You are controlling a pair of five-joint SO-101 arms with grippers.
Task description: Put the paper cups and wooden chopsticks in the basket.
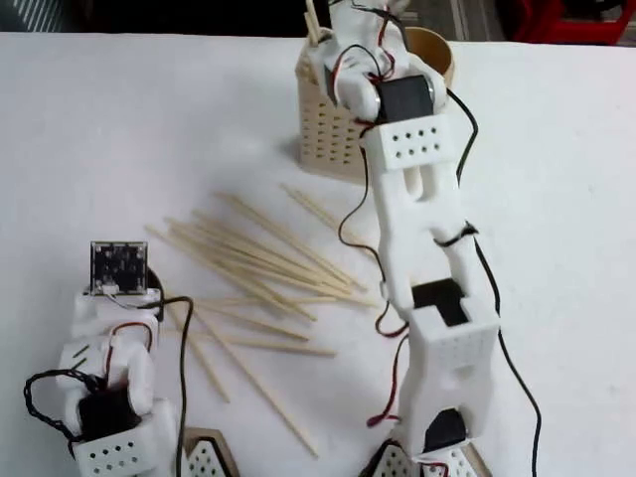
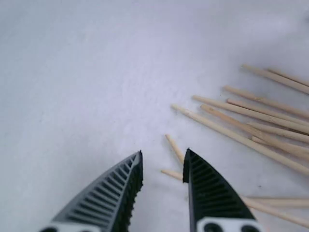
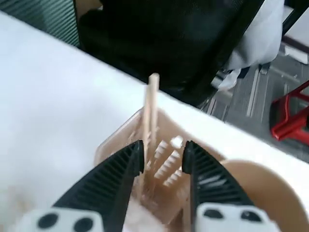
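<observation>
Several wooden chopsticks (image 1: 263, 268) lie scattered on the white table in the high view. The tan slotted basket (image 1: 323, 134) stands at the back, with two chopsticks (image 3: 150, 108) upright in it. My right gripper (image 3: 163, 145) hangs open directly over the basket, its fingers either side of those chopsticks without squeezing them. A brown paper cup (image 3: 263, 186) sits inside the basket (image 3: 123, 137). My left gripper (image 2: 163, 154) is open low over bare table, and the ends of the loose chopsticks (image 2: 251, 121) lie close to one fingertip.
The right arm (image 1: 422, 219) stretches from the near edge across the table to the basket, with its cables trailing over the pile. The left arm (image 1: 109, 348) sits at the near left corner. An office chair and floor lie past the far edge.
</observation>
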